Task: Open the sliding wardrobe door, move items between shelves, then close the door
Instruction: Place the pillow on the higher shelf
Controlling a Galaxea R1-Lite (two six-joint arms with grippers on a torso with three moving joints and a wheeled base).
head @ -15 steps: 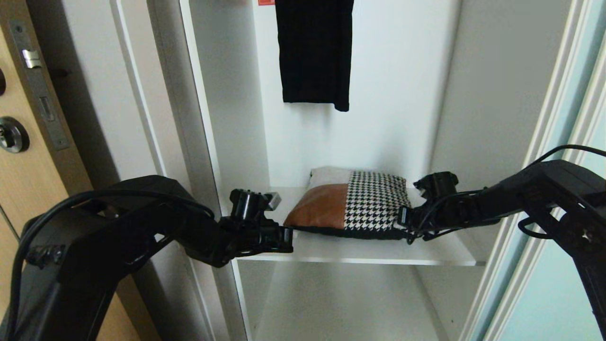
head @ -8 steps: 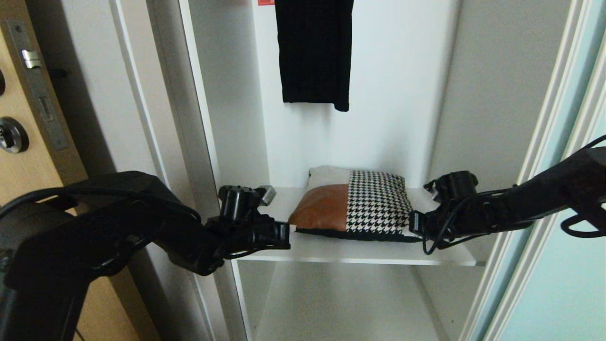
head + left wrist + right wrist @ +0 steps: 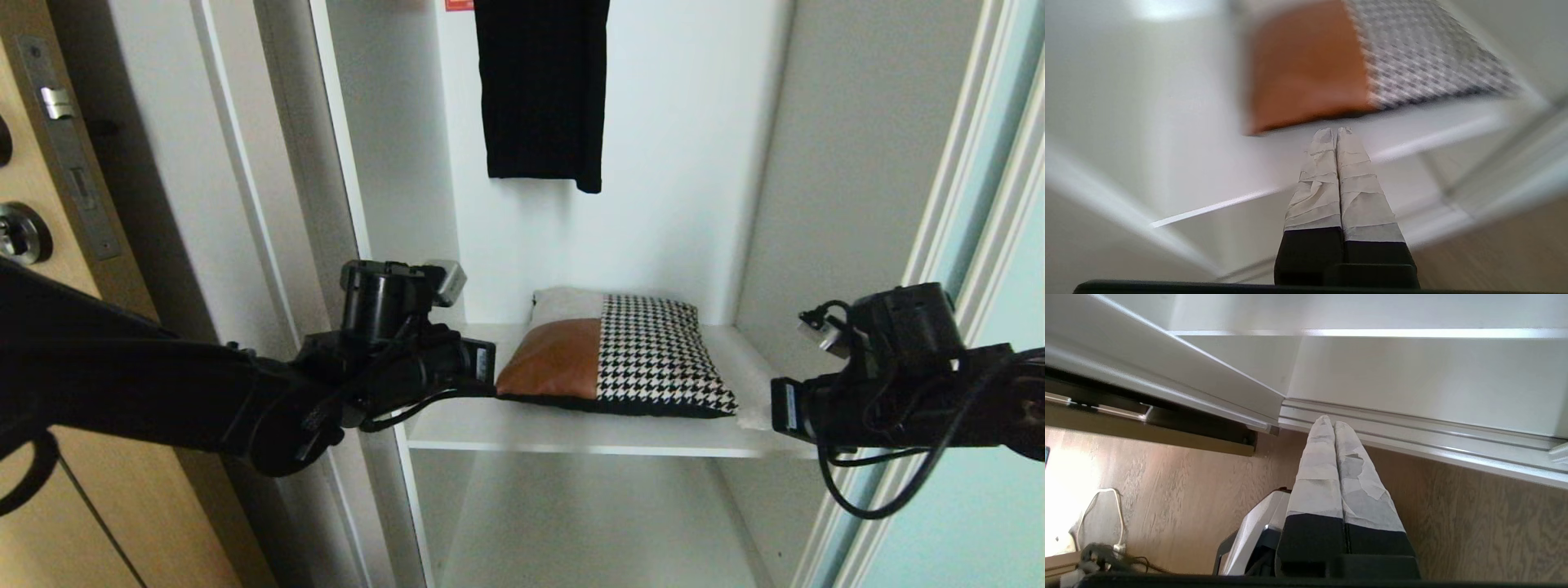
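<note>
Lower left of the head frame: left hand [image 3: 487,369], fingers [image 3: 1331,179] pressed together and empty, level at the shelf [image 3: 604,429] front. Lower right: right hand [image 3: 780,406], likewise closed, empty. Both have drawn back from the items [image 3: 614,357], which lie mid-frame on the shelf. Behind, top centre: a hanging black garment [image 3: 543,90]; the red label [image 3: 459,4] beside it is unreadable. Far right: sliding wardrobe door [image 3: 992,343].

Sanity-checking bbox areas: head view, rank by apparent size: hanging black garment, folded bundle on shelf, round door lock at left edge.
1. Hanging black garment, though its top is cut off.
2. Folded bundle, close to the garment in area, so that order is unsure.
3. Round door lock, clearly smallest.
</note>
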